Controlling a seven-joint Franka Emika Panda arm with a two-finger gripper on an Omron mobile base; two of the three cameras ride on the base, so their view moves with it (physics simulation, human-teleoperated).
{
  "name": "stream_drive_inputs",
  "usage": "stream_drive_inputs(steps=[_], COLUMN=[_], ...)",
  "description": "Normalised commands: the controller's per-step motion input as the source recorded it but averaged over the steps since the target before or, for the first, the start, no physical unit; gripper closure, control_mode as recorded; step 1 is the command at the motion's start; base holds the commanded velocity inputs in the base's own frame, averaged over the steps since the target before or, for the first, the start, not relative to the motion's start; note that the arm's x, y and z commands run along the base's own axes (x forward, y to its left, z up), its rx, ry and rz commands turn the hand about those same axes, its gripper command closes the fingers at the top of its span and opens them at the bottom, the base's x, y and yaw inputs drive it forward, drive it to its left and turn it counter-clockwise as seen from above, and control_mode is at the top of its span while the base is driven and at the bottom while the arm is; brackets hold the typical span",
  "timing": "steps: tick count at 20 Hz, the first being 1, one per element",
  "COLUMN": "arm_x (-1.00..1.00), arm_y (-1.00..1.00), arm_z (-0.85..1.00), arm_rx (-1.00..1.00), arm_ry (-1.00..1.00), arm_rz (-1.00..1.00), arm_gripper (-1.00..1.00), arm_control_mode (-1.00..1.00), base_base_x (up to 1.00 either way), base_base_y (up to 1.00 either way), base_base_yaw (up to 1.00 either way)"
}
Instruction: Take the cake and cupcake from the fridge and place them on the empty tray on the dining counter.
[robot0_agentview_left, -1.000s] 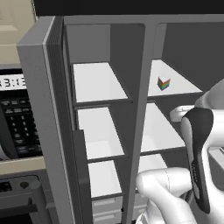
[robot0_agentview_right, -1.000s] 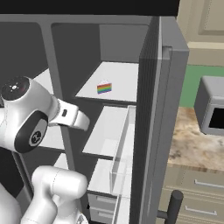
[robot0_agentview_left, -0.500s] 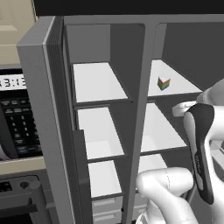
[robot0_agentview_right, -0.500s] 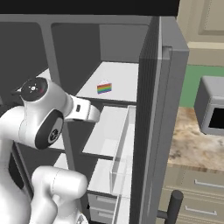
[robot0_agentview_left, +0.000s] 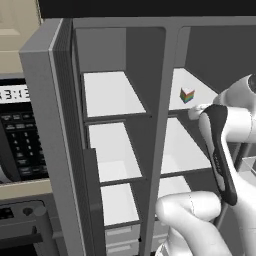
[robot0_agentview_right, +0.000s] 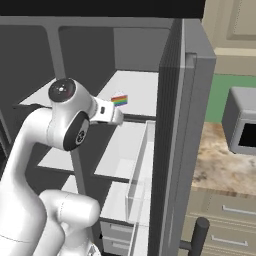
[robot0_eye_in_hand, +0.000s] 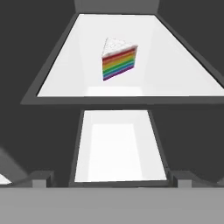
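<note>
The fridge (robot0_agentview_left: 50, 100) stands open with white shelves. On the top shelf of its right compartment sits the cake (robot0_eye_in_hand: 119, 58), a rainbow-layered wedge with a white top, also visible as cake (robot0_agentview_left: 187, 94) and cake (robot0_agentview_right: 119, 100). My gripper (robot0_agentview_right: 117, 116) hovers at the front edge of that shelf, just short of the cake and slightly below it; the gripper (robot0_agentview_left: 195, 111) points into the fridge. In the hand view the gripper (robot0_eye_in_hand: 112, 179) is open, its fingertips (robot0_eye_in_hand: 41, 178) wide apart with nothing between them. The cupcake, tray and dining counter are out of view.
The open right fridge door (robot0_agentview_right: 185, 125) with a clear door bin (robot0_agentview_right: 137, 185) stands close beside the arm. A black keypad panel (robot0_agentview_left: 20, 135) is left of the fridge. A microwave (robot0_agentview_right: 242, 127) sits on a marbled counter (robot0_agentview_right: 215, 165) by the green wall.
The arm has swung forward and up, carrying the gripper from mid-shelf height to the front edge of the cake's shelf. The cake has not moved.
</note>
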Motion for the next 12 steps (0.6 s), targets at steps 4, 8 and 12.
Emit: stream_drive_inputs(steps=[4, 8, 12], arm_x=[0.47, 0.56, 0.49], arm_y=[-0.26, -0.15, 0.0], arm_z=[0.06, 0.06, 0.12], arm_rx=[0.0, 0.02, 0.0], arm_ry=[0.0, 0.0, 0.0], arm_rz=[0.0, 0.01, 0.02], arm_gripper=[-1.0, -1.0, -1.0], arm_control_mode=[-1.0, -1.0, -1.0], base_base_x=[0.0, 0.0, 0.0], base_base_y=[0.0, 0.0, 0.0], base_base_yaw=[0.0, 0.0, 0.0])
